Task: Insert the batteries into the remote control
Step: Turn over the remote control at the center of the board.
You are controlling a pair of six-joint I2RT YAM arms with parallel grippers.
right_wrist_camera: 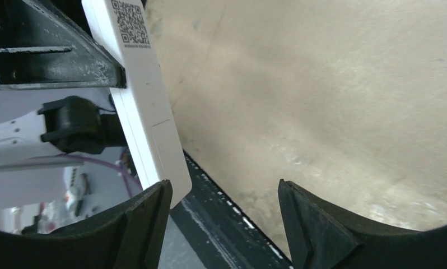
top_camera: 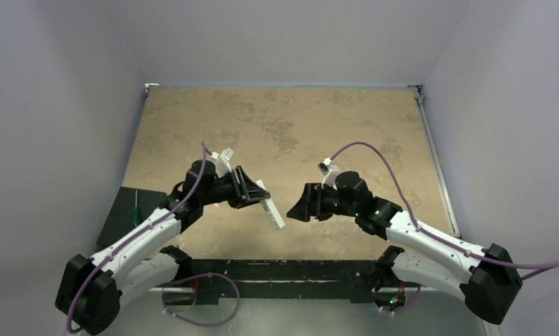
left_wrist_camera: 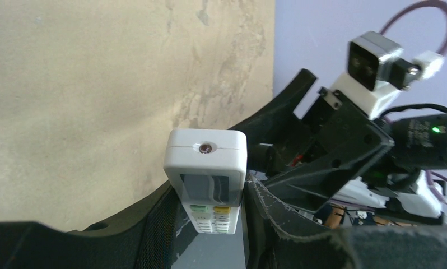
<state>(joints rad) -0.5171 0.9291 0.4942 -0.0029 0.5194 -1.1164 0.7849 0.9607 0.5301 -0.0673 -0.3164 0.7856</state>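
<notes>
Remote control (top_camera: 272,208) sits in the left gripper's (top_camera: 258,194) grip near the middle of the scene, raised over the near part of the tan table (top_camera: 298,119). At the far left edge a dark pad (top_camera: 119,222) lies on the table with a slim green-handled tool (top_camera: 135,208) on it; what kind of tool is too small to tell. From there the left arm reaches inward, and its two black fingers (left_wrist_camera: 148,230) are pressed on the long sides of the white bar, one on each side. Seen from above, the bar slants from upper left to lower right, with its free end sticking out past the fingers toward the other arm. The left wrist view shows its end face with a small round lens, then a grey display, a green and a yellow button and rows of pale buttons below. The right wrist view shows the opposite face: a square code label (right_wrist_camera: 133,21) near the clamped end and a faint rectangular seam lower down. Further right, the right gripper (top_camera: 295,207) faces the bar with its jaws spread wide and only bare tabletop between them; the bar's free corner lies just beside one fingertip (right_wrist_camera: 154,196), and whether they touch cannot be told. A purple cable (top_camera: 382,157) loops over the right arm.
</notes>
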